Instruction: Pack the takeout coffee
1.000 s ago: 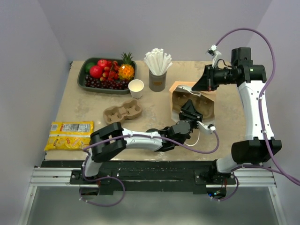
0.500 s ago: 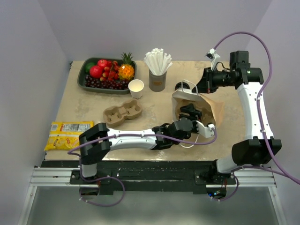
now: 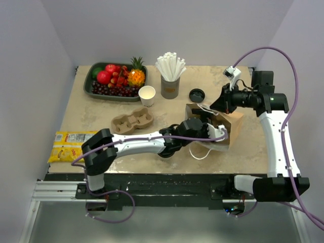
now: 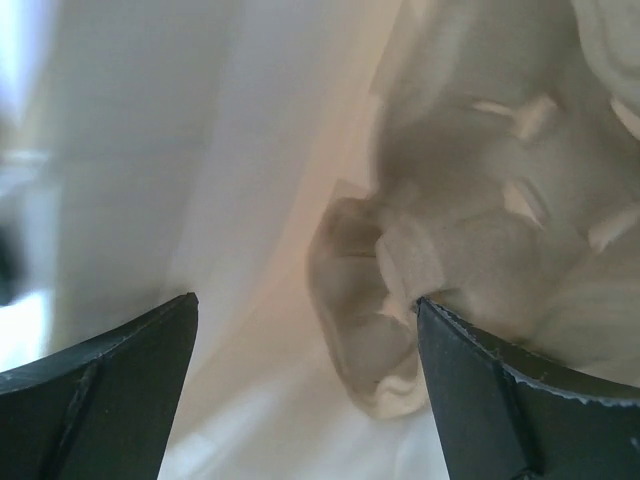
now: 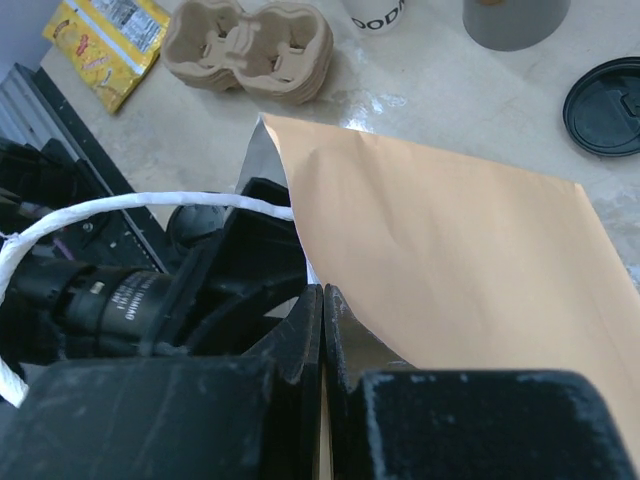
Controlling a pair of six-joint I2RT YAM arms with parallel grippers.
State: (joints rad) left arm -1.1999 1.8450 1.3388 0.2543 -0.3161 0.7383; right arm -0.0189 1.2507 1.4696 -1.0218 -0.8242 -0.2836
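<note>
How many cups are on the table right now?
2: a white paper cup beside the fruit tray, and a grey cup holding straws. More may hide inside the bag.

Fruit tray (image 3: 89,85) set far left on bench (image 3: 91,116), straw cup (image 3: 170,87) beside, pulp carrier (image 3: 132,120) nearer, yellow packet (image 3: 75,144) leftmost, paper bag (image 3: 234,121) centre-right.

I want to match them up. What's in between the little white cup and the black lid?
The grey cup full of white straws stands between the white cup and the black lid. The top view shows it.
</note>
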